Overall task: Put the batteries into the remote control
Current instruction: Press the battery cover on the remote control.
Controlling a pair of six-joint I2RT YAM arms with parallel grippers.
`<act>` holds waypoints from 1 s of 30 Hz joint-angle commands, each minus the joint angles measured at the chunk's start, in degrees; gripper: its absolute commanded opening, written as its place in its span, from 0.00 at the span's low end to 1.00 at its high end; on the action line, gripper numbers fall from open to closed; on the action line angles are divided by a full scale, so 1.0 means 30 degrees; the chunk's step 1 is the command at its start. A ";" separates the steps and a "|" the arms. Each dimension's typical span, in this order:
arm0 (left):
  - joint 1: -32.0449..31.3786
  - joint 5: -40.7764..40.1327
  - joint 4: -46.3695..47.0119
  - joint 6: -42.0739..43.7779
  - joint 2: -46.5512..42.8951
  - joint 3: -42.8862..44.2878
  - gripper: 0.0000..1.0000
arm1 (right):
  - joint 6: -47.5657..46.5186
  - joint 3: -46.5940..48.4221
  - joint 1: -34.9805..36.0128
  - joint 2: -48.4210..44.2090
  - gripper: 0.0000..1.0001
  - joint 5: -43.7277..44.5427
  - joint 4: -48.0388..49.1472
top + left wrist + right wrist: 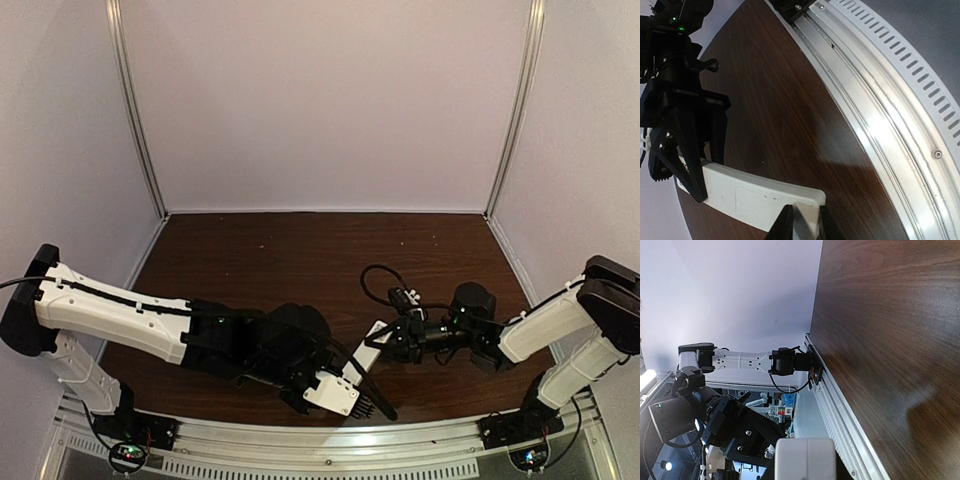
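Both arms meet over the near part of the dark wooden table (260,255), just by the metal rail (900,125) along its front edge, with the remote control (755,192) stretched between them like a little white bridge. The left gripper (805,211) is clenched on one end, a black finger pressed to either side. The right gripper (705,175) is clamped on the other end, its dark fingers (687,165) straddling the white bar. From above, the remote runs slantwise between the two wrists.
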 commanded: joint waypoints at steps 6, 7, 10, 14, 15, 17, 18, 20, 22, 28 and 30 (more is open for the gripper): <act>0.1036 -0.1209 0.1500 -0.0678 0.0674 0.0306 0.31 | 0.1131 0.0892 0.1096 -0.0353 0.00 -0.1432 0.3740; 0.1020 -0.1176 0.1390 -0.0820 0.0449 0.0358 0.34 | 0.0834 0.0860 0.0826 -0.0501 0.00 -0.1367 0.3239; 0.1033 -0.1293 0.1247 -0.1558 -0.0295 0.0471 0.41 | -0.0203 0.0727 -0.0280 -0.1539 0.00 -0.1134 0.1191; 0.0996 -0.1812 0.1183 -0.2832 -0.1631 0.0422 0.53 | -0.3536 0.1635 -0.1166 -0.3968 0.00 -0.0297 -0.5282; 0.0993 -0.1991 0.1441 -0.3176 -0.2117 0.0303 0.57 | -0.4371 0.1982 -0.1262 -0.4439 0.00 -0.0005 -0.6671; 0.0993 -0.2437 0.2420 -0.4023 -0.3097 -0.0229 0.68 | -0.5645 0.2508 -0.1389 -0.5281 0.00 0.0533 -0.8831; 0.0986 -0.2710 0.3163 -0.4508 -0.3608 -0.0646 0.76 | -0.6088 0.2684 -0.1448 -0.5581 0.00 0.0783 -0.9488; 0.0999 -0.3483 0.4851 -0.5953 -0.4363 -0.1676 0.96 | -0.6516 0.2889 -0.1546 -0.5998 0.00 0.1182 -1.0196; 0.0981 -0.4531 0.5610 -0.7373 -0.4451 -0.1760 0.97 | -0.6685 0.2984 -0.1555 -0.6369 0.00 0.1862 -1.0554; 0.0996 -0.5821 0.5243 -1.2073 -0.2226 0.0044 0.97 | -0.7542 0.3400 -0.1556 -0.7801 0.00 0.4156 -1.2059; 0.0998 -0.6050 0.5762 -1.2707 -0.1846 0.0140 0.98 | -0.7879 0.3684 -0.1542 -0.8199 0.00 0.4895 -1.2716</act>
